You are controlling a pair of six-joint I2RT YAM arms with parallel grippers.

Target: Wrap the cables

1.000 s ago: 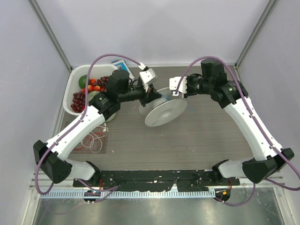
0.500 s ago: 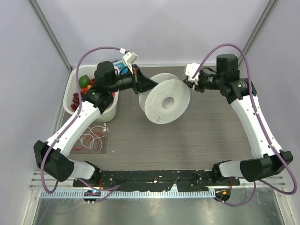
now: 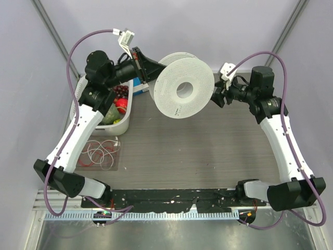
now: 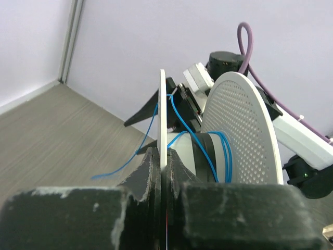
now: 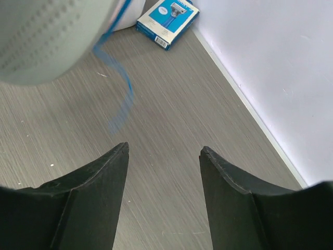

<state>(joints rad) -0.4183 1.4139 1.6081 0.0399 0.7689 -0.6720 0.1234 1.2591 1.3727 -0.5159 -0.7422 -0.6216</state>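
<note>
A white perforated spool (image 3: pixel 195 73) hangs in the air at the back of the table, its face turned toward the top camera. My left gripper (image 3: pixel 151 73) is shut on the rim of one thin flange (image 4: pixel 163 114), pinched between both fingers (image 4: pixel 164 156). A thin blue cable (image 4: pixel 227 156) loops round the spool's hub, and a loose end hangs in the air well above the table (image 5: pixel 125 88). Just right of the spool, my right gripper (image 3: pixel 217 96) stands open above bare tabletop with nothing between its fingers (image 5: pixel 164 148). Red and white cables (image 3: pixel 101 153) lie in loose loops at the table's left.
A white basket (image 3: pixel 78 104) of fruit stands at the back left under my left arm. A small blue box (image 5: pixel 167 16) lies by the back wall. Metal frame posts rise at the two back corners.
The left arm has raised the spool up and toward the back, turning its face to the camera. The right gripper has opened and pulled back to the right of the spool.
</note>
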